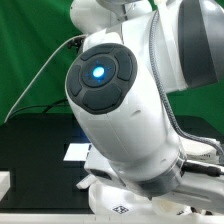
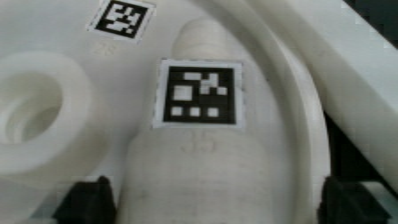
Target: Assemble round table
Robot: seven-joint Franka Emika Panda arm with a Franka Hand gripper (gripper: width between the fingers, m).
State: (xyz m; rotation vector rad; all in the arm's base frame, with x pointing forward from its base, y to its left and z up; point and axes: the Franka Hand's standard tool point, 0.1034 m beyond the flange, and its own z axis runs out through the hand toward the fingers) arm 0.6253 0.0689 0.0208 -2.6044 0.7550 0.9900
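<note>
The two dark fingers (image 2: 80, 203) are standing one on each side of the thick white leg (image 2: 196, 165). The leg is lying between them with its square black-and-white tag (image 2: 196, 95) facing the wrist camera. The fingers are sitting at a middling width, close to the leg's flanks. The wrist view is not showing whether they are pressing on it, so a firm hold cannot be told.

Just beside the leg on one flank, the curved rim of what is probably the round disc (image 2: 295, 110) is sweeping past. On the other flank a rounded white piece (image 2: 36, 105) with a hollow centre is lying close; which part it is cannot be told. A second tag (image 2: 121, 18) is showing beyond the leg's tip.

In the exterior view the arm (image 1: 115, 100) is filling most of the picture and hiding the fingers. Under it, at six o'clock, a white tagged part (image 1: 120, 209) is peeking out over the black tabletop (image 1: 40, 140).

By the look of it, the step in hand is picking up the leg. The next move is calling for a square, firm pinch on the leg alone, clear of the rim, before any lift.
</note>
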